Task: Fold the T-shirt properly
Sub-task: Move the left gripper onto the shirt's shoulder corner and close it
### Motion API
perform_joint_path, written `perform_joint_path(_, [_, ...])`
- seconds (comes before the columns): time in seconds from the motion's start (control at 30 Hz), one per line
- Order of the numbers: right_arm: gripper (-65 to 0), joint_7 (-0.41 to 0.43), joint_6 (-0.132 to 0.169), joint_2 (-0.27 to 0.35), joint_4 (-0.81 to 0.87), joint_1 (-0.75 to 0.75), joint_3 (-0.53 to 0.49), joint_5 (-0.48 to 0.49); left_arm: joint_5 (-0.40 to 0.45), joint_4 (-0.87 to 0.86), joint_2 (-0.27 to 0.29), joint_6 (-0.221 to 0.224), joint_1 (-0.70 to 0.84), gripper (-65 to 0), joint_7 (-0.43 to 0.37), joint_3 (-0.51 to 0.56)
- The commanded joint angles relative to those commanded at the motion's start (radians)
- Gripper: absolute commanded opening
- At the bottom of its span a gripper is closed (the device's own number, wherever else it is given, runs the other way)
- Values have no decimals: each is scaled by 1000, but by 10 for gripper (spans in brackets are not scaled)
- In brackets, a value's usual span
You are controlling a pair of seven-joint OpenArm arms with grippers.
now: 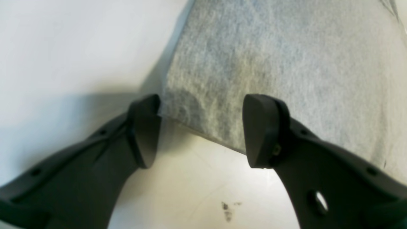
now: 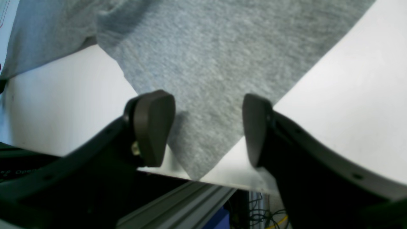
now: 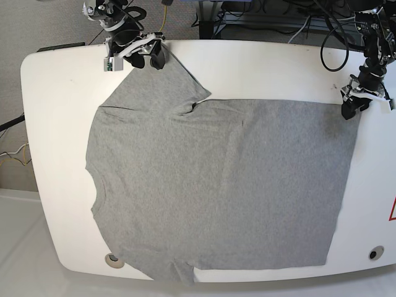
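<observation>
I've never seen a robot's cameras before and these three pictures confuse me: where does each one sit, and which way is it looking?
Left wrist: rides on the arm, looking past the open left claw at a corner of the T-shirt.
Right wrist: same mounting, looking past the open right claw at a sleeve tip by the table edge.
Base: overhead, looking down on the whole spread shirt, with both arms at the far edge.
Shared: all three show the grey shirt on the white table.

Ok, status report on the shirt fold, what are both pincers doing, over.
Left pincer open at the T-shirt hem corner. Right pincer open over the sleeve tip at the table edge. Shirt flat, unfolded. Nothing in the way.
</observation>
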Motion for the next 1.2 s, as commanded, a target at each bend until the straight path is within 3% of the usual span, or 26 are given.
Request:
perform_joint_path(0.33, [-289, 2, 6, -1, -1, 0, -1, 4, -3, -3, -5, -13, -16, -316, 48, 24])
perform_joint_path(0.4, [-290, -4, 3, -2, -3, 0, 2, 5, -5, -27, -7, -10, -23, -379, 69, 22])
perform_joint_path(0.6, [-289, -3, 3, -3, -2, 1, 5, 4, -6, -47, -8, -13, -31, -454, 82, 23])
perform_joint_path(0.67, [-289, -3, 4, -3, -3, 0, 4, 5, -5, -49, -9, -14, -33, -456, 83, 24])
perform_joint_path(1.07, [-286, -8, 3, -3, -6, -2, 3, 5, -13, 0, 0, -14, -11, -322, 40, 28])
perform_joint_path(1.2, [-286, -8, 1, -3, -6, -2, 3, 5, -15, 12, 3, -14, -3, -343, 36, 26])
